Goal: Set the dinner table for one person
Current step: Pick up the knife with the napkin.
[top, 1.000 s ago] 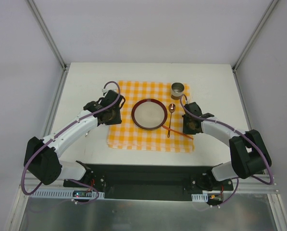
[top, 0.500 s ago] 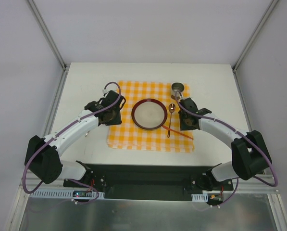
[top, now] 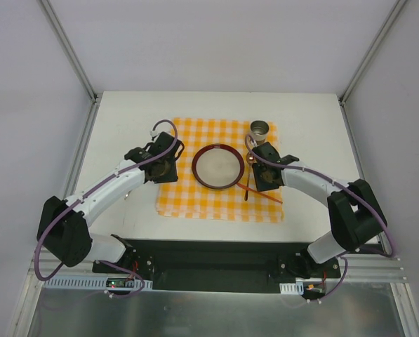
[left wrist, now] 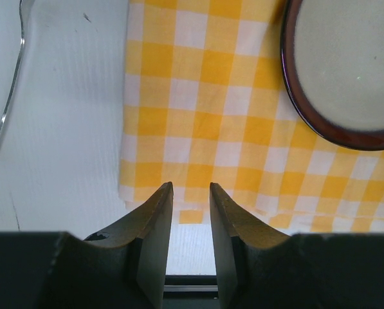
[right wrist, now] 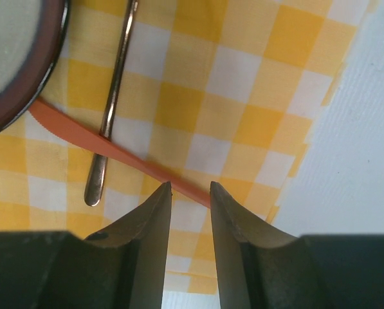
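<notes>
The white table (top: 125, 126) fills the enclosure floor, a checkered cloth (top: 195, 203) at its middle, partly hidden by both arms. A plate (top: 217, 166) sits on the cloth. The left hand (left wrist: 191, 190) hangs over the cloth's near left corner, fingers slightly parted and empty. The right hand (right wrist: 191, 190), likewise parted and empty, is above a thin orange utensil (right wrist: 146, 168) crossing a spoon (right wrist: 114, 96) whose bowl is cut off. A fork (left wrist: 8, 96), its tines out of frame, lies on bare table.
</notes>
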Controlling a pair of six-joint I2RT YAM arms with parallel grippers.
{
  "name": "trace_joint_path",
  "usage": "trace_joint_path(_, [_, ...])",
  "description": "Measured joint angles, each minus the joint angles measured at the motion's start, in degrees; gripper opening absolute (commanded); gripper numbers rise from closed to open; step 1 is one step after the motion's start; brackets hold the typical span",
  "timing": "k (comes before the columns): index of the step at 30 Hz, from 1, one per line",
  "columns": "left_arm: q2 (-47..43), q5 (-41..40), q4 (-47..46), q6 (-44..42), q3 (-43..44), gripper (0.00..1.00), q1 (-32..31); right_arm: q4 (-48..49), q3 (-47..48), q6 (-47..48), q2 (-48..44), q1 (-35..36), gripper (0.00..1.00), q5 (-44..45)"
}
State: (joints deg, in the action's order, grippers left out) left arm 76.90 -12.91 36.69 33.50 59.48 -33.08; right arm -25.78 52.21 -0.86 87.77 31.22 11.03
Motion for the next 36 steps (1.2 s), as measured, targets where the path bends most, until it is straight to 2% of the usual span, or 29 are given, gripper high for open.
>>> trace_joint_path(27, [2.6, -1.05, 0.0, 0.0, 0.0, 0.3, 0.0, 0.76, 0.48, 2.1, 3.8, 1.07, 0.35, -4.13])
trace_joint_path(30, [2.62, -1.05, 0.0, 0.0, 0.0, 0.3, 0.0, 1.01, 0.37, 2.58, 3.8, 1.07, 0.31, -4.76])
trace_joint_path(34, [2.69, -1.05, 0.0, 0.0, 0.0, 0.3, 0.0, 1.57, -0.2, 3.19, 3.8, 1.07, 0.13, -5.7])
trace_joint_path(36, [2.73, -1.03, 0.0, 0.0, 0.0, 0.3, 0.0, 2.03, -0.26, 3.41, 3.82, 1.01, 0.11, -5.88])
